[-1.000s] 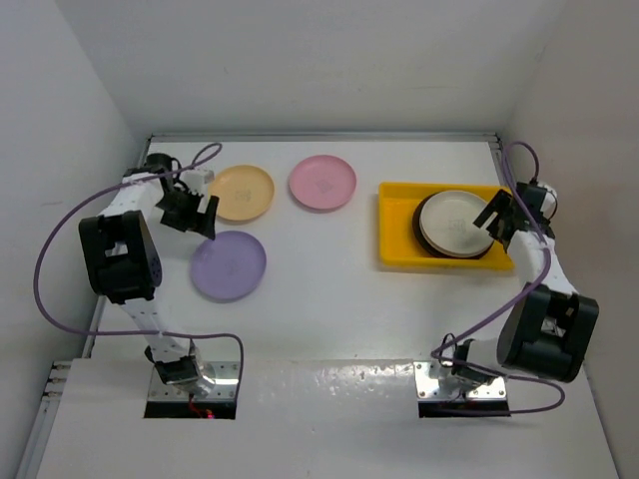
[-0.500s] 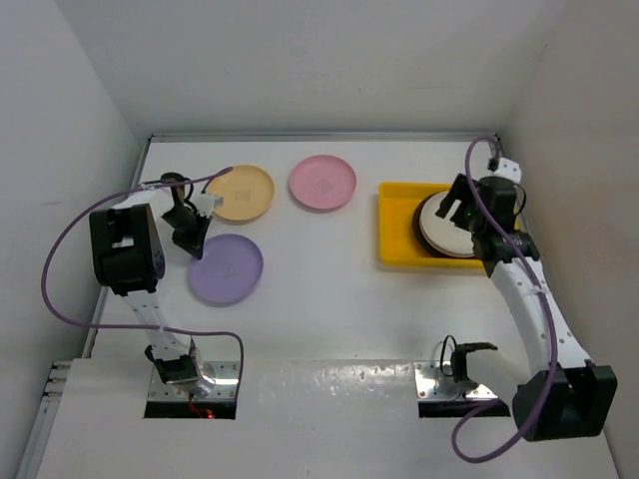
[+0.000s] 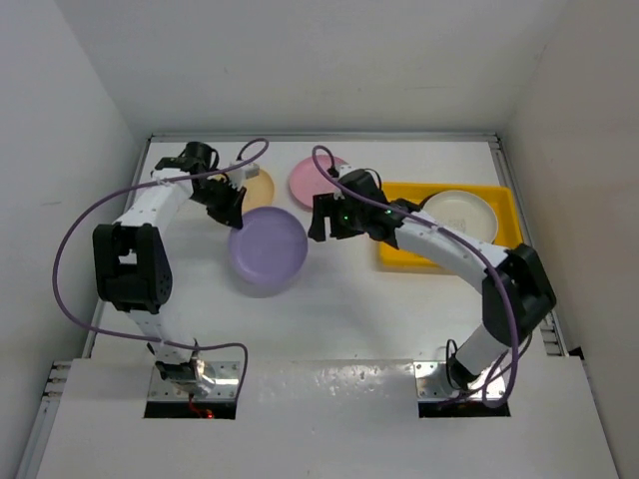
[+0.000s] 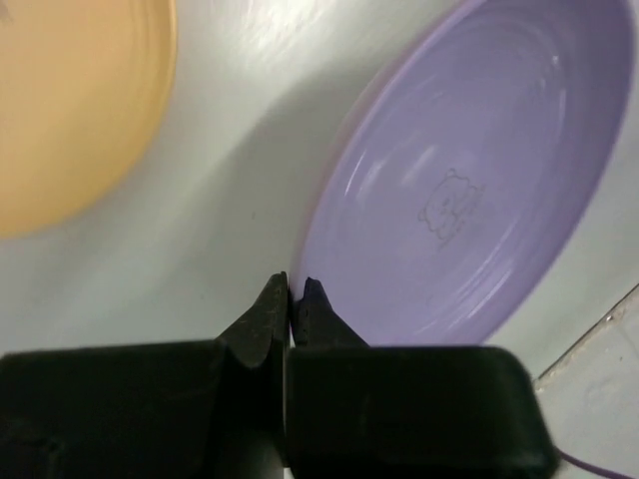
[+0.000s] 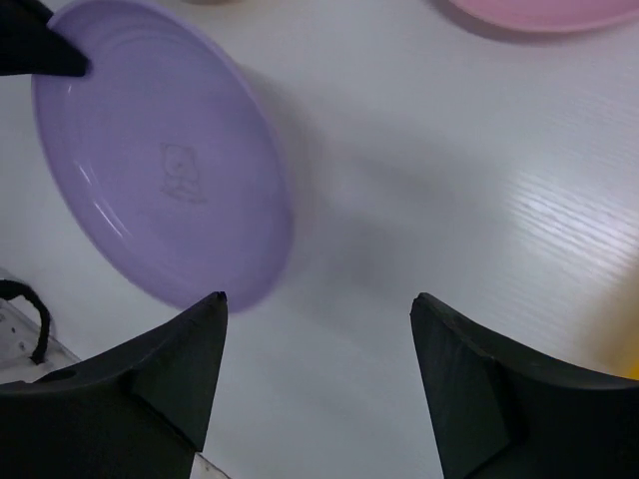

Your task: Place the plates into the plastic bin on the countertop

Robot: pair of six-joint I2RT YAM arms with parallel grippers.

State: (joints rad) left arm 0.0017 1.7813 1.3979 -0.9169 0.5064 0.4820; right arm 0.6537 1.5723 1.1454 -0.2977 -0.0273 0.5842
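The purple plate (image 3: 268, 249) hangs tilted above the countertop (image 3: 359, 309), my left gripper (image 3: 232, 213) shut on its rim. In the left wrist view the jaws (image 4: 293, 289) pinch the edge of the purple plate (image 4: 469, 180). My right gripper (image 3: 318, 222) stands open just right of that plate, facing it; the right wrist view shows the gripper (image 5: 319, 296) holding nothing, with the purple plate (image 5: 160, 170) ahead to the left. A yellow-orange plate (image 3: 258, 185) and a pink plate (image 3: 312, 180) lie behind. The yellow plastic bin (image 3: 404, 257) holds a cream plate (image 3: 464, 212).
White walls close in the countertop at the back and both sides. My right arm reaches across the front left part of the bin. Purple cables loop above both arms. Both arm bases sit at the near edge.
My left gripper has shut on the purple plate's rim and carried it up and right. My right arm has swung from over the bin leftward toward the purple plate.
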